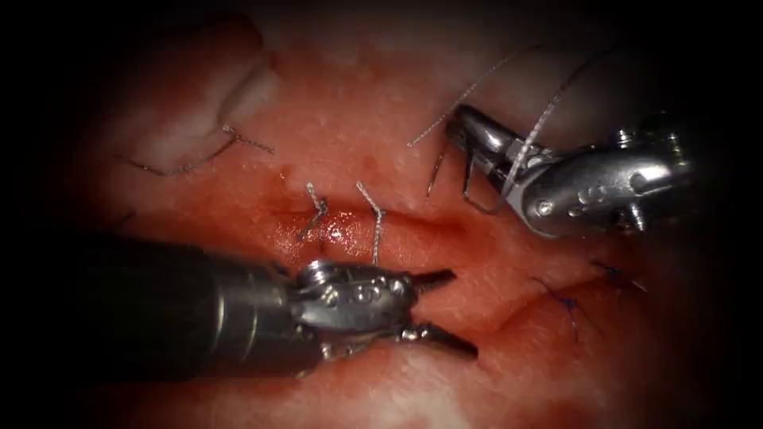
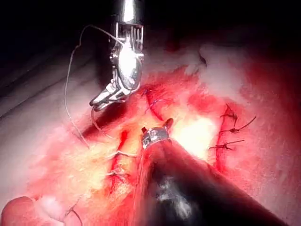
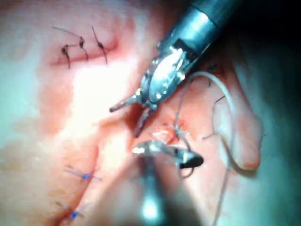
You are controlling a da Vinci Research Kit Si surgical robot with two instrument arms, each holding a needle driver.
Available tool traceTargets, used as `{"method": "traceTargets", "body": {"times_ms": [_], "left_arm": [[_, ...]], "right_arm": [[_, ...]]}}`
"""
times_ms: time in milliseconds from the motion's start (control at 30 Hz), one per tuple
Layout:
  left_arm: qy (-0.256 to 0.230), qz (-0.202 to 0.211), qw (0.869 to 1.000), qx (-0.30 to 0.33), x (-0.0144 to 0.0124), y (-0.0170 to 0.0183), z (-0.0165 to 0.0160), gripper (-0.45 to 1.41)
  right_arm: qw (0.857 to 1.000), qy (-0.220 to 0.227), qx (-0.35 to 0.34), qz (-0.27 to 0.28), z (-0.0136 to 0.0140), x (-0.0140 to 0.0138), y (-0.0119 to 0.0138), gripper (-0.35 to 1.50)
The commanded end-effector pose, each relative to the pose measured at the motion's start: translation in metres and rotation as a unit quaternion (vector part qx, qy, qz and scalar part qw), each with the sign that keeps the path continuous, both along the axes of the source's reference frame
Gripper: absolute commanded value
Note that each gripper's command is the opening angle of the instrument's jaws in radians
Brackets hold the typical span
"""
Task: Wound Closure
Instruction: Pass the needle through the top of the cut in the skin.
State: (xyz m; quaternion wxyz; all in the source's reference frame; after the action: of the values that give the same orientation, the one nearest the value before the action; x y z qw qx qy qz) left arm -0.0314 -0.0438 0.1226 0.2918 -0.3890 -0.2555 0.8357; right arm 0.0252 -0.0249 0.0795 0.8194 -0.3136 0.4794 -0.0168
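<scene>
My left tool (image 1: 463, 312) lies low over the tissue (image 1: 358, 119), just below the cut (image 1: 421, 229). Its jaws are spread wide with nothing between them; the right wrist view shows this tool (image 3: 125, 121) the same way. My right tool (image 1: 459, 123) sits up and to the right of the cut's right end, jaws shut on the dark curved needle (image 1: 465, 195). The needle hangs under the jaws, clear of the tissue. Pale thread (image 1: 540, 123) runs over this tool and trails upward. The left wrist view shows the right tool (image 2: 98, 102) with the thread (image 2: 67, 94) looping away.
Two pale stitches (image 1: 314, 210) (image 1: 375, 226) cross the cut, with red fluid (image 1: 338, 232) pooled between them. Blue stitches (image 1: 568, 303) close a second cut at the lower right. A loose thread end (image 1: 230, 139) lies at the upper left.
</scene>
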Motion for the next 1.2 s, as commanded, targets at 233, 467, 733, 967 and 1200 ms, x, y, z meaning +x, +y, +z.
{"method": "traceTargets", "body": {"times_ms": [233, 467, 733, 967, 1200], "left_arm": [[0.031, 0.001, 1.0, 0.0, 0.0015, 0.001, 0.0043, 0.71], [0.054, 0.01, 0.998, -0.002, 0.0021, 0.0001, 0.0061, 0.73], [0.062, 0.015, 0.998, 0.003, 0.0018, -0.001, 0.0059, 0.73], [0.06, 0.02, 0.998, 0.006, 0.0018, -0.0018, 0.0053, 0.73], [0.058, 0.022, 0.998, 0.009, 0.002, -0.0018, 0.0047, 0.73]], "right_arm": [[1.0, 0.005, 0.0, 0.0, -0.0002, 0.001, -0.0008, -0.35], [1.0, 0.007, -0.001, -0.001, 0.0, 0.0013, -0.0007, -0.35], [1.0, 0.006, -0.003, -0.002, 0.0005, 0.0012, -0.0007, -0.35], [1.0, 0.006, -0.002, -0.002, 0.0012, 0.0013, -0.001, -0.35], [1.0, -0.006, -0.008, -0.012, 0.0023, 0.0011, -0.0012, -0.35]]}}
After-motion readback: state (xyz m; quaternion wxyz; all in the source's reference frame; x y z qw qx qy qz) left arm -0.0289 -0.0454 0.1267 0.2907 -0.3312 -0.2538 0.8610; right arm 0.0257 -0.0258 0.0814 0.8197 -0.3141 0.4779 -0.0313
